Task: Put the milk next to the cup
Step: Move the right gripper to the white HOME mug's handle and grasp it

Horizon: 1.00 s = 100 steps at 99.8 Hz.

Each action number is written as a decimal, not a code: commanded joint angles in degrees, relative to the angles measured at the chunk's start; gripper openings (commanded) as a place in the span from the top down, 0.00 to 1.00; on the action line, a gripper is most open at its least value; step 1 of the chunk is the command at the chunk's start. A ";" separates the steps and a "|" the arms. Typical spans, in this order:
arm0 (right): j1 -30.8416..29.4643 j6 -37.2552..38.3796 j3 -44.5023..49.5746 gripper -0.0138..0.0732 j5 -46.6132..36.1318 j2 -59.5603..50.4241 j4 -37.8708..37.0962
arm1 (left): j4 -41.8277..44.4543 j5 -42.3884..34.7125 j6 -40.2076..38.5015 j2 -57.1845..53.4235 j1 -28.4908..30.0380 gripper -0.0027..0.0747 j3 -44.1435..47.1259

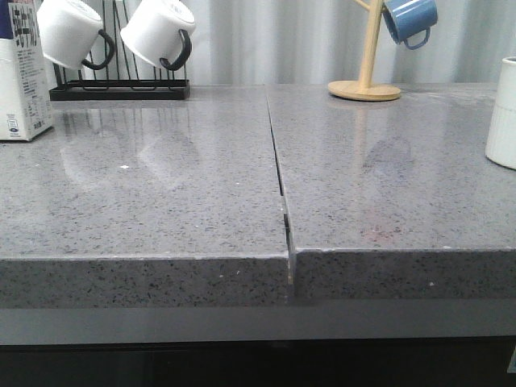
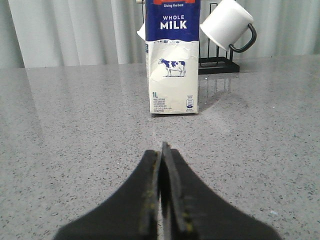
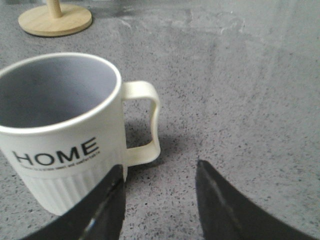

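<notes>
The milk carton (image 1: 22, 72) stands upright at the far left of the grey counter, cut by the front view's edge. In the left wrist view the milk (image 2: 172, 57) faces me, white with a dark blue top and a cow picture. My left gripper (image 2: 161, 150) is shut and empty, low over the counter, well short of the carton. The off-white "HOME" cup (image 3: 62, 132) stands upright in the right wrist view; its side shows at the right edge of the front view (image 1: 503, 113). My right gripper (image 3: 159, 172) is open and empty, close beside the cup's handle.
A black rack (image 1: 119, 87) with two white black-handled mugs (image 1: 157, 32) stands at the back left, just behind the milk. A wooden mug tree (image 1: 364, 87) holding a blue mug (image 1: 409, 20) stands at the back right. A seam (image 1: 278, 177) splits the counter down the middle.
</notes>
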 commanded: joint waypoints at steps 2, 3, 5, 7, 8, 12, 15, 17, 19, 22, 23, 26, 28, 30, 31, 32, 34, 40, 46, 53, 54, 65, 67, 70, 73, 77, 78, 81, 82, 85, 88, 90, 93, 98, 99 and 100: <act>-1.22 -0.60 -1.87 0.44 -9.15 3.23 0.93 | -0.03 -4.38 -0.50 -1.84 0.18 0.99 2.39; -1.27 -0.60 -1.87 0.44 -9.47 3.49 1.17 | -0.03 -4.38 -0.50 -1.84 0.18 0.99 2.39; -1.47 -0.60 -1.87 0.44 -10.52 4.21 1.53 | -0.03 -4.38 -0.50 -1.84 0.18 0.99 2.39; -1.67 -0.60 -1.87 0.44 -11.51 4.90 1.89 | -0.03 -4.38 -0.50 -1.84 0.18 0.99 2.39; -1.68 -0.60 -1.87 0.44 -11.51 5.12 1.89 | -0.03 -4.38 -0.50 -1.84 0.18 0.99 2.39; -1.74 -0.60 -1.87 0.44 -13.73 6.43 2.63 | -0.03 -4.38 -0.50 -1.84 0.18 0.99 2.39; -1.74 -0.60 -1.93 0.44 -14.84 7.47 2.70 | -0.03 -4.38 -0.50 -1.84 0.18 0.99 2.39; -1.74 -0.60 -1.98 0.44 -15.40 7.88 2.70 | -0.03 -4.38 -0.50 -1.84 0.18 0.99 2.39; -1.74 -0.60 -2.06 0.44 -15.91 8.51 2.70 | -0.03 -4.38 -0.50 -1.84 0.18 0.99 2.39; -1.74 -0.60 -2.06 0.44 -16.41 9.51 2.70 | -0.03 -4.38 -0.50 -1.84 0.18 0.99 2.39; -1.74 -0.60 -2.06 0.44 -16.74 9.70 2.70 | -0.03 -4.38 -0.50 -1.84 0.18 0.99 2.39; -1.74 -0.60 -2.06 0.44 -17.36 10.46 2.70 | -0.03 -4.38 -0.50 -1.84 0.18 0.99 2.39; -1.74 -0.60 -2.06 0.44 -17.94 10.99 2.70 | -0.03 -4.38 -0.50 -1.84 0.18 0.99 2.39; -1.74 -0.60 -2.06 0.44 -18.58 11.50 2.70 | -0.03 -4.38 -0.50 -1.84 0.18 0.99 2.39; -1.74 -0.60 -2.12 0.44 -18.81 11.66 2.70 | -0.03 -4.38 -0.50 -1.84 0.18 0.99 2.39; -1.74 -0.60 -2.19 0.44 -19.04 11.96 2.70 | -0.03 -4.38 -0.50 -1.84 0.18 0.99 2.39; -1.74 -0.60 -2.27 0.44 -19.56 12.39 2.70 | -0.03 -4.38 -0.50 -1.84 0.18 0.99 2.39; -1.74 -0.60 -3.15 0.44 -20.05 13.38 2.58 | -0.03 -4.38 -0.50 -1.84 0.18 0.99 2.39; -1.74 -0.55 -4.24 0.44 -19.92 14.34 2.24 | -0.03 -4.38 -0.50 -1.84 0.18 0.99 2.39; -1.69 -0.55 -5.26 0.44 -19.93 15.28 1.85 | -0.03 -4.38 -0.50 -1.84 0.18 0.99 2.39; -1.69 -0.55 -5.35 0.44 -19.91 15.40 1.85 | -0.03 -4.38 -0.50 -1.84 0.18 0.99 2.39; -1.69 -0.29 -6.78 0.44 -19.53 17.03 1.74 | -0.03 -4.38 -0.50 -1.84 0.18 0.99 2.39; -1.69 -0.06 -7.09 0.44 -19.53 17.42 1.74 | -0.03 -4.38 -0.50 -1.84 0.18 0.99 2.39; -1.69 0.41 -7.44 0.44 -19.48 17.95 1.56 | -0.03 -4.38 -0.50 -1.84 0.18 0.99 2.39; -1.69 0.99 -7.80 0.44 -19.54 18.56 1.19 | -0.03 -4.38 -0.50 -1.84 0.18 0.99 2.39; -1.69 1.57 -8.40 0.44 -19.54 19.47 0.41 | -0.03 -4.38 -0.50 -1.84 0.18 0.99 2.39; -1.69 1.57 -8.49 0.44 -19.54 19.63 0.25 | -0.03 -4.38 -0.50 -1.84 0.18 0.99 2.39; -1.69 1.81 -8.97 0.44 -19.54 20.37 -0.49 | -0.03 -4.38 -0.50 -1.84 0.18 0.99 2.39; -1.69 1.81 -9.08 0.44 -19.64 20.53 -0.81 | -0.03 -4.38 -0.50 -1.84 0.18 0.99 2.39; -1.69 1.81 -9.51 0.44 -19.65 21.11 -1.32 | -0.03 -4.38 -0.50 -1.84 0.18 0.99 2.39; -1.69 1.81 -10.00 0.44 -19.76 21.83 -1.43 | -0.03 -4.38 -0.50 -1.84 0.18 0.99 2.39; -1.69 1.81 -10.16 0.44 -19.82 22.22 -1.43 | -0.03 -4.38 -0.50 -1.84 0.18 0.99 2.39; -1.69 1.81 -10.69 0.44 -20.01 22.77 -1.43 | -0.03 -4.38 -0.50 -1.84 0.18 0.99 2.39; -1.69 1.81 -11.44 0.47 -20.01 23.65 -1.43 | -0.03 -4.38 -0.50 -1.84 0.18 0.99 2.39; -1.69 1.81 -11.54 0.48 -20.01 23.77 -1.43 | -0.03 -4.38 -0.50 -1.84 0.18 0.99 2.39; -1.69 1.81 -11.73 0.50 -20.01 24.00 -1.43 | -0.03 -4.38 -0.50 -1.84 0.18 0.99 2.39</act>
